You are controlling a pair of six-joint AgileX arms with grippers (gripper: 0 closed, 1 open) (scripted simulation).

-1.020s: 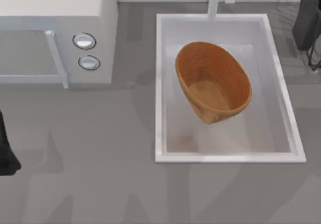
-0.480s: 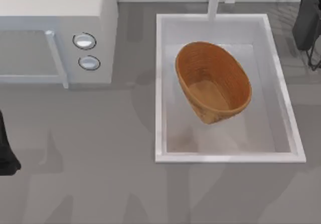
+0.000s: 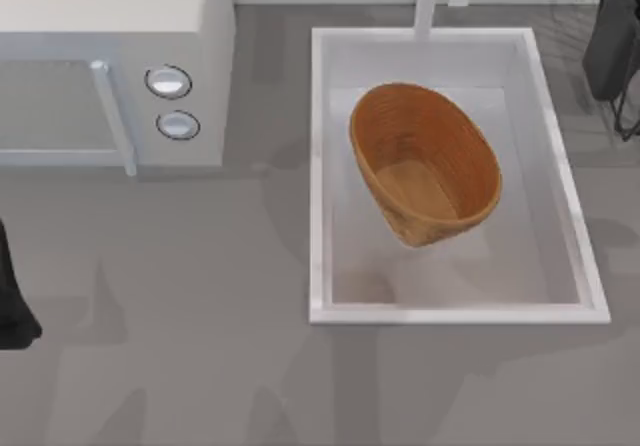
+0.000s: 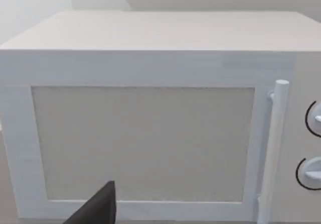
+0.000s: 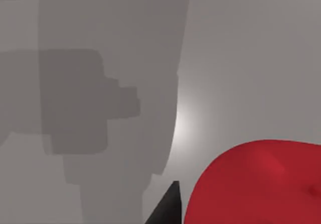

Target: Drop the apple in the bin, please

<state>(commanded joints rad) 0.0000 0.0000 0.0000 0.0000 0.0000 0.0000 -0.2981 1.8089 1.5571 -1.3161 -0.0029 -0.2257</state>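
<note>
Right wrist view: a dark fingertip [image 5: 168, 206] shows just beside the apple [image 5: 261, 184], which is close under the camera; whether the jaws clasp it cannot be told. Apple is plain bright red, smooth, rounded, over bare grey worktop crossed by blocky shadows.

Right arm [image 3: 612, 41] is out of the top view.

Left arm [image 3: 12, 301] is parked at the left edge; one dark finger [image 4: 95, 209] faces the white microwave [image 4: 150, 113]; jaw state cannot be told.

Bin [image 3: 425, 161]: oval, brown, ribbed, tilted, inside the white sink [image 3: 320, 166], toward its far half. Flat bottom visible.
</note>
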